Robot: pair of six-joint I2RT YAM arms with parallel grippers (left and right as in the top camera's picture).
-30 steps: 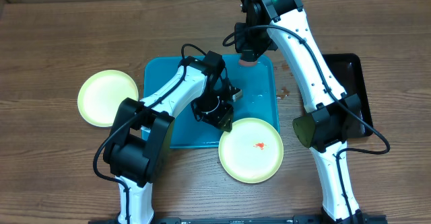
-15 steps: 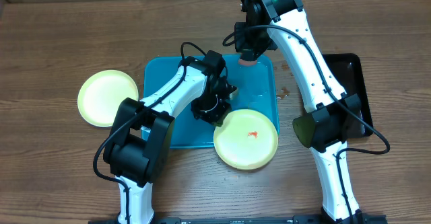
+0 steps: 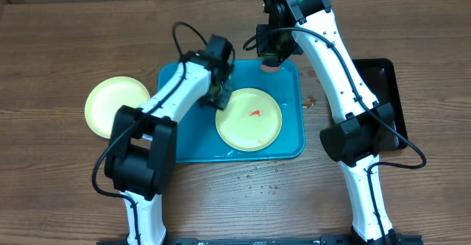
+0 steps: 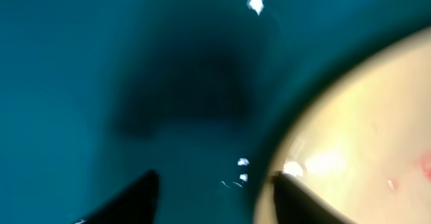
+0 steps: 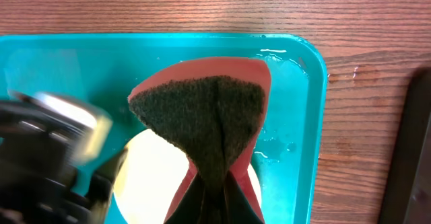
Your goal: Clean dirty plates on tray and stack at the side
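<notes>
Overhead, the left gripper has pulled back toward the far left part of the tray over the last second, and the smeared plate has come with it. 1 second ago that plate lay partly over the table, overhanging the tray's near right corner. Now it sits wholly inside the tray, flat, its red smear facing up. I judge that the dirty plate is now positioned for wiping and the scrubbing itself is not yet begun.

The left wrist view is badly blurred. The gripper's 2 dark fingertips stand apart with bare tray between them, and the plate's rim meets the right-hand one, so I cannot tell whether it grips the rim or only touches it. From that gripper the plate spreads away to the right and toward the near edge of the tray.

The right gripper has stayed over the tray's far edge, pinching a sponge with its dark scouring face toward the wrist camera. The plate lies just below and nearer than it, apart from the sponge.

A 2nd plate, clean-looking, rests on the table left of the tray. A black tray lies to the right.
</notes>
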